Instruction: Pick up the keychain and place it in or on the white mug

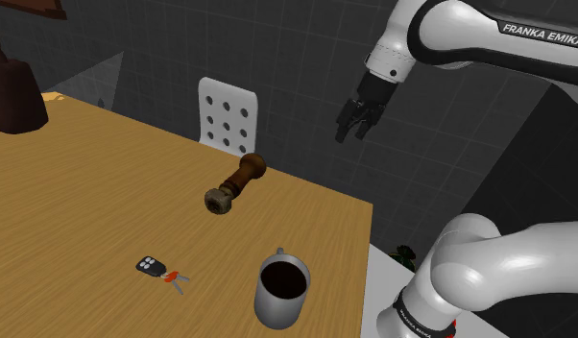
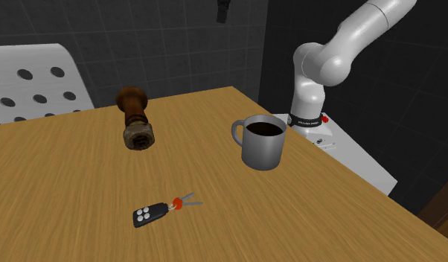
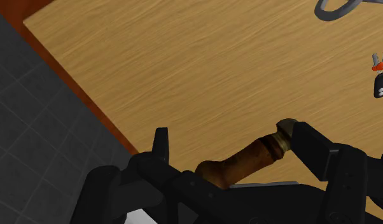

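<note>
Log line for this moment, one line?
gripper: open, raised | keychain: lying on table, not grasped | grey mug: upright, apart from keychain

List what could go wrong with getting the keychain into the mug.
The black fob keychain with red ring lies flat on the wooden table, so the open black gripper may slip off it. The brown wooden grinder lies on its side between the gripper and keychain; a low approach could roll it.

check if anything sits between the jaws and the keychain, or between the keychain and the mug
A brown grinder lies on its side on the table, roughly between the high gripper and the keychain; the open jaws hang well above it. Between keychain and grey mug, only bare tabletop shows.
</note>
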`<state>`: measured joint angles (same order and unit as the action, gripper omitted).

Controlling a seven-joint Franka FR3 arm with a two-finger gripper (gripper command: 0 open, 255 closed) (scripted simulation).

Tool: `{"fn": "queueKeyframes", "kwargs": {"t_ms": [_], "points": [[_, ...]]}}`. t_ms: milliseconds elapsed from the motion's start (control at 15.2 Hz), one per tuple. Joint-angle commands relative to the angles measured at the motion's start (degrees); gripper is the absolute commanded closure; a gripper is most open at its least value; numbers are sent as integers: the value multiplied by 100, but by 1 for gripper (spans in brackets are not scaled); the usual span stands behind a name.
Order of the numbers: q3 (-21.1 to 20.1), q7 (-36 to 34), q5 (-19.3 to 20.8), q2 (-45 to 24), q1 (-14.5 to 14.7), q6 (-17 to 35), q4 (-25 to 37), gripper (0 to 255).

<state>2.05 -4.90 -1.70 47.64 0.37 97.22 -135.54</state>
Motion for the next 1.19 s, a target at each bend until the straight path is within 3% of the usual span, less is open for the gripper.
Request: {"fn": "queueKeyframes", "kwargs": {"t_ms": [0,594,1122], "points": [[0,0,0,0,0,0,0,0],[-1013,-835,-431,-784,387,939,-241,0],[-1909,-1610,-572,-1900,621,1763,-22,0]]}}
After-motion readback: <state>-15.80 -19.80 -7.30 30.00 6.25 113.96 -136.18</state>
